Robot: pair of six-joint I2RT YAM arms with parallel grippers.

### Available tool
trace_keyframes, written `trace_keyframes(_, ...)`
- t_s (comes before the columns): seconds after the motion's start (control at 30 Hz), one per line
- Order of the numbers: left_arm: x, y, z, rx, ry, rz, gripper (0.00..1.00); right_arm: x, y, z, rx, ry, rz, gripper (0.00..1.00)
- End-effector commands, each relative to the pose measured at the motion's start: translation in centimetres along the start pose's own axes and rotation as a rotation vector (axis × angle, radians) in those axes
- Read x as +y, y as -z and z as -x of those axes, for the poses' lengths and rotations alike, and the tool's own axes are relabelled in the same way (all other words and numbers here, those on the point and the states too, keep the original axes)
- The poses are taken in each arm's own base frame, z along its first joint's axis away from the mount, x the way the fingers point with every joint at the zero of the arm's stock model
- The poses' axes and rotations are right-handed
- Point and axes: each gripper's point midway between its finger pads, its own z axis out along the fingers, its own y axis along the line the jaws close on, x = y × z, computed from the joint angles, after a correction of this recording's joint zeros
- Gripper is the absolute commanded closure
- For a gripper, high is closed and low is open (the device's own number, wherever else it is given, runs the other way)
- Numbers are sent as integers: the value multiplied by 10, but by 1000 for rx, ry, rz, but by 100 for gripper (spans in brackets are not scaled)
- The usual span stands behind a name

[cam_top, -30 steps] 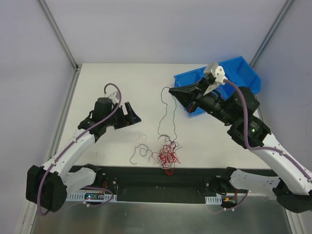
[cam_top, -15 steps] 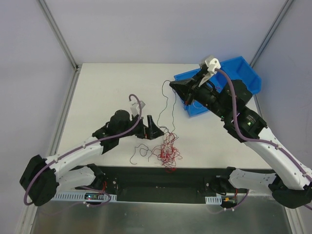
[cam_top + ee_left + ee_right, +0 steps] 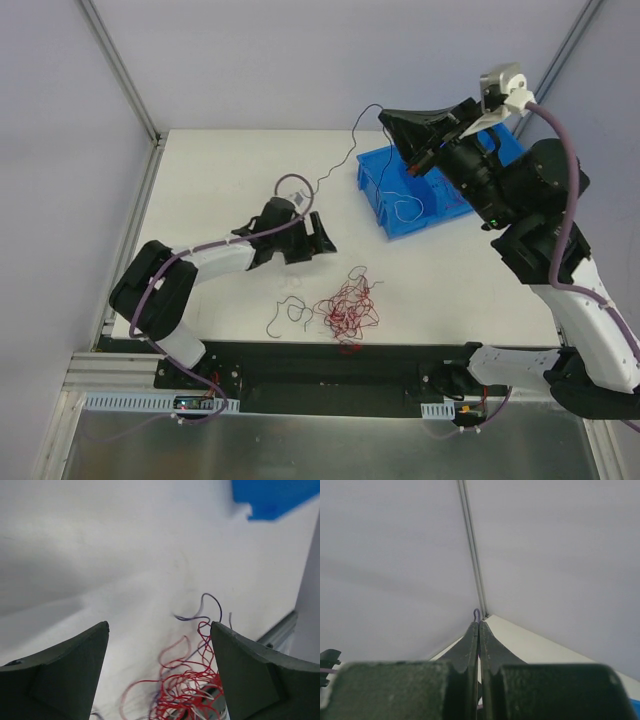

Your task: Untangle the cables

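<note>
The cables are a mostly red tangle [image 3: 345,305] near the table's front edge, with a loose black strand [image 3: 285,315] to its left. My left gripper [image 3: 325,240] hovers open just up and left of the tangle. In the left wrist view the red tangle [image 3: 195,690] lies beyond and between its fingers [image 3: 65,670], untouched. My right gripper [image 3: 385,115] is raised high at the back right and is shut on a thin dark cable [image 3: 352,152], which slants down to the left. A small loop of it [image 3: 476,613] pokes past the closed tips [image 3: 479,623].
A blue bin [image 3: 470,160] sits at the back right under the right arm, with a thin curl of wire [image 3: 400,205] at its near end. A tiny white ring [image 3: 292,282] lies left of the tangle. A black rail [image 3: 320,365] runs along the front edge.
My right gripper has risen and moved to the back right, pulling the dark cable up from the tangle. The left arm swung right toward the tangle, and its jaws stay open.
</note>
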Motion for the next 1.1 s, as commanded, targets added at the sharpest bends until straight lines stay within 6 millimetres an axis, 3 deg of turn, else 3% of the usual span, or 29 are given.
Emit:
trace_keyframes(0.0, 51, 20, 52, -94, 99, 129, 18, -11, 18, 52, -112, 62, -65, 100)
trace_keyframes(0.1, 66, 45, 72, -166, 98, 161, 18, -26, 26, 50, -99, 117, -134, 100)
trace_keyframes(0.2, 64, 70, 82, -224, 48, 175, 16, -48, 38, 39, -76, 165, -224, 100)
trace_keyframes(0.33, 36, 98, 82, -235, -14, 103, 10, -84, 49, 4, 0, 191, -352, 100)
trace_keyframes(0.57, -42, 166, 80, -264, -168, -119, 2, -144, 83, -45, 131, 183, -546, 100)
trace_keyframes(0.6, -56, 179, 87, -285, -204, -140, 2, -150, 87, -52, 148, 185, -568, 100)
trace_keyframes(0.73, -84, 208, 108, -352, -323, -149, 1, -184, 108, -65, 193, 196, -710, 100)
trace_keyframes(0.9, -97, 211, 136, -395, -461, -125, 1, -232, 121, -63, 189, 168, -855, 100)
trace_keyframes(1.07, -79, 196, 143, -384, -550, -52, 1, -268, 117, -39, 90, -24, -837, 100)
